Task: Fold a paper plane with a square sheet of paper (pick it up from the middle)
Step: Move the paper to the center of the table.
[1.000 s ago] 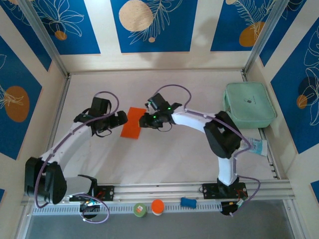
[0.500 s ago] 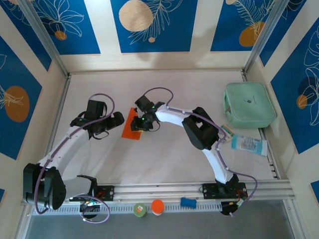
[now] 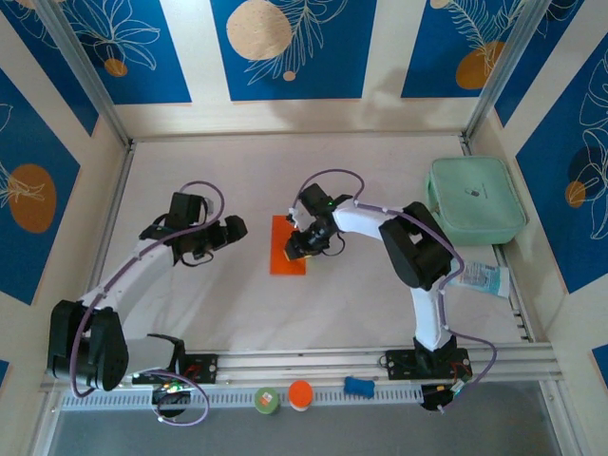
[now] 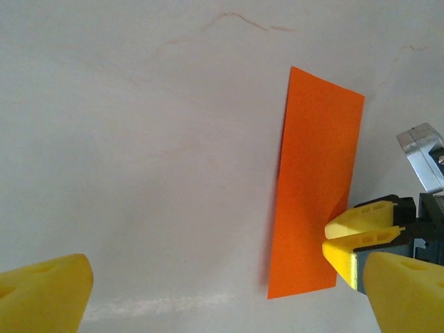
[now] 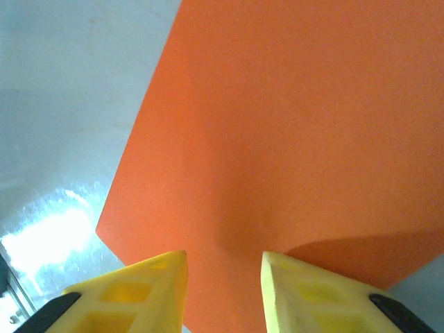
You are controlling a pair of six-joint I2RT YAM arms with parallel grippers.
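— Looking down from above, where do we find the sheet of paper [image 3: 282, 256]?

— Near the middle of the table [image 3: 370, 313], lying as a narrow orange rectangle, its long sides running from the near edge toward the far edge. Whether it is one layer or doubled over, we cannot tell from up there.

— And the right gripper [image 3: 302, 245]?

— It sits at the sheet's right long edge. Its wrist view shows us the yellow fingers [image 5: 142, 295] drawn partway together, a gap left between the tips and orange paper visible through that gap. A shadow falls on the paper beside the right-hand finger. We cannot make out whether the tips pinch anything or merely rest on the paper, and the sheet runs off the top and right of that view.

— What about the left gripper [image 3: 234, 229]?

— Spread wide, holding nothing, on the side of the sheet toward the table's left edge, near it but apart. Its fingers are cut off at the bottom corners of its own wrist view.

— Anything else we can place?

— A mint-green case [image 3: 475, 199] by the far right corner, well apart from the paper.
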